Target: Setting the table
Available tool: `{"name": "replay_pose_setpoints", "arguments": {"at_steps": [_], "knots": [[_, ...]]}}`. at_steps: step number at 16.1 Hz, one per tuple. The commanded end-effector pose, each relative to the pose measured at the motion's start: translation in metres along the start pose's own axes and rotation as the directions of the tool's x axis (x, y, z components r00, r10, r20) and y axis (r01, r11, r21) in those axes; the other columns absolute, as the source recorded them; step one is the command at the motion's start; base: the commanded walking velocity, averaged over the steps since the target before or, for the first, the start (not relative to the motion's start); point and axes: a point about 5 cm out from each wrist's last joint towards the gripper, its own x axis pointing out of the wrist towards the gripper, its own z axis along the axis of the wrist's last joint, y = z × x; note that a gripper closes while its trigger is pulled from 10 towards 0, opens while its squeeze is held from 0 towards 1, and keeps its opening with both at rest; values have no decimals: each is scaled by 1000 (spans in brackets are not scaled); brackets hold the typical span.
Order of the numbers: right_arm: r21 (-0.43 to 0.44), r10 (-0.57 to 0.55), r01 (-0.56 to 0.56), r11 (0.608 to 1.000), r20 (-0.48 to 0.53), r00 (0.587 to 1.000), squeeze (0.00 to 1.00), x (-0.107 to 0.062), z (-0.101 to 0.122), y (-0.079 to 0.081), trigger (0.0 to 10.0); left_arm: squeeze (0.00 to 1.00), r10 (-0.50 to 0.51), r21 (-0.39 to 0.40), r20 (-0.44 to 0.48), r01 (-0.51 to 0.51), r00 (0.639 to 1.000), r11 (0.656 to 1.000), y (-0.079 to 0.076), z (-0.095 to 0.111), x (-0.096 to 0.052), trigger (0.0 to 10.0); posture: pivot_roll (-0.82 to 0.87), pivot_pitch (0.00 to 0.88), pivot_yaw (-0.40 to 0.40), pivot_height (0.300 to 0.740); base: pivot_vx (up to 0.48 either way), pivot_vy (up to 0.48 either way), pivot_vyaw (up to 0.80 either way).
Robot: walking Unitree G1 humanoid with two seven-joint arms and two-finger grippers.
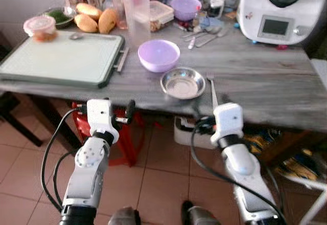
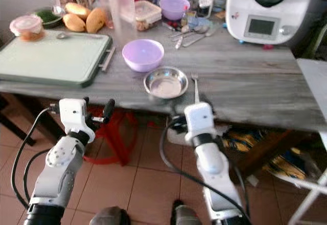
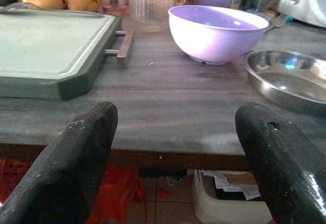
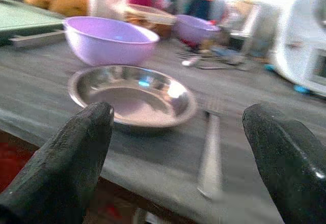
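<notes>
Your left end effector (image 3: 175, 158) and right end effector (image 4: 178, 152) hover spread before the surface (image 1: 265, 82) edge. The steel dish (image 1: 183, 82) lies at 12 o'clock, fork (image 1: 212, 89) just off its 3 o'clock rim.

steel dish (image 2: 165, 82) | fork (image 2: 195, 86) just beside | lilac bowl (image 2: 143, 54) behind

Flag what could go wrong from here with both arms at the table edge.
The steel dish and fork lie near the table edge; a push from the open right end effector could slide them off. The lilac bowl sits close behind the dish, so a reach might knock it.
</notes>
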Motion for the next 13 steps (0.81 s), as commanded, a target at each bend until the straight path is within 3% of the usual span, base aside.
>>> {"name": "replay_pose_setpoints", "arguments": {"at_steps": [1, 2, 5, 6, 7, 8, 9, 10, 13], "knots": [[-11, -47, 47, 999, -4, 999, 0, 1, -2, -10, 10000, 0, 0, 6, 0, 0, 1000, 1000, 0, 1, 1, 10000, -26, 0, 25, 740, -285, 0, 0], [-30, -74, 74, 997, -4, 997, 0, 0, -1, -15, 10000, 0, 1, 7, 2, -1, 1000, 1000, 0, 2, 1, 10000, -26, 0, 25, 740, -285, 0, 0], [42, -159, 160, 986, -24, 987, 0, -9, -2, -26, 10000, 0, 19, 15, 1, -19, 1000, 1000, 5, 2, -5, 10000, -22, 0, 23, 740, -281, 0, 0], [95, -183, 187, 978, -47, 982, 0, -13, -5, -30, 10000, 0, 48, 19, 1, -48, 999, 999, 11, 2, -8, 10000, -19, 0, 23, 740, -274, 0, 0], [218, -182, 192, 957, -64, 981, 0, -15, -7, -30, 10000, 0, 65, 22, 1, -65, 998, 998, 15, 1, -10, 10000, -15, 0, 22, 740, -274, 0, 0], [227, -189, 200, 953, -69, 980, 0, -16, -6, -32, 10000, 0, 70, 26, -2, -70, 998, 997, 17, 0, -12, 10000, -15, 0, 20, 740, -360, 0, 0], [328, -186, 195, 924, -60, 981, 0, -16, -3, -32, 10000, 0, 83, 21, -18, -82, 996, 996, 22, -3, -15, 10000, -17, 0, 27, 740, -356, 0, 0], [359, -176, 182, 915, -50, 983, 0, -15, -2, -31, 10000, 0, 86, 16, -24, -86, 996, 996, 22, -4, -15, 10000, -19, 0, 32, 740, -356, 0, 0], [284, -186, 187, 940, -29, 982, 0, -8, -2, -28, 10000, 0, 67, 15, -21, -67, 998, 998, 15, -5, -14, 10000, -12, 0, 31, 740, -361, 0, 0]]}}
